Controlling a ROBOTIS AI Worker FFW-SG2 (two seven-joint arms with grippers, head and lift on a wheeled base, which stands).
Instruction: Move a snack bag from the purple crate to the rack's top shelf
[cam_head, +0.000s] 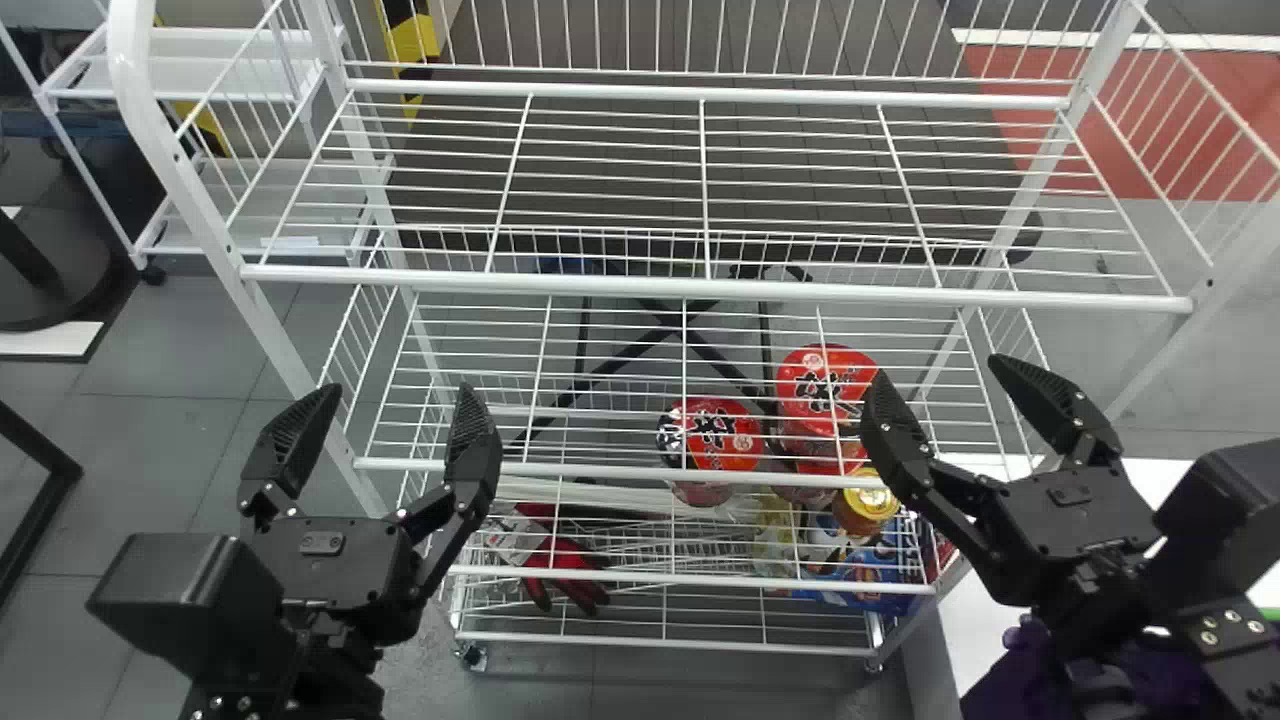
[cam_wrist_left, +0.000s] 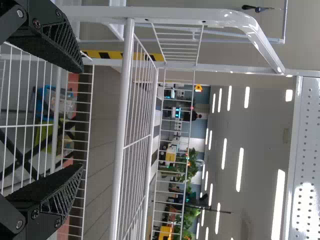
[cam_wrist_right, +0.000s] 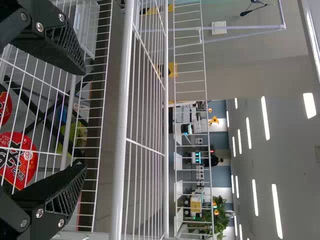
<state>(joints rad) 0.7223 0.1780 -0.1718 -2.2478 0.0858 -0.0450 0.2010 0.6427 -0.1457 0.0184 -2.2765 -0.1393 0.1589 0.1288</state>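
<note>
Zero steps of the move were judged complete. The left gripper (cam_head: 400, 392) was noted at 9 o'clock in the head view, fingers spread, nothing grasped; the right gripper (cam_head: 940, 372) at 3 o'clock, likewise parted and unloaded. Both were held before the rack (cam_head: 200, 200). At 12 o'clock lay the top shelf (cam_head: 700, 289), where placement was judged not yet made. What was taken for the purple crate (cam_head: 1010, 685) was partly hidden by the right arm, between 4 and 5 o'clock. The snack bag was presumed to be inside it; its exact place could not be told. Red-lidded tubs (cam_head: 710, 435) and, between 4 and 5 o'clock, blue packets (cam_head: 870, 578) were logged lower on the rack and were not counted as progress. Left to be done, by judgement: bag to be gripped, lifted clear of the crate, raised past the front rail, set down, released.
</note>
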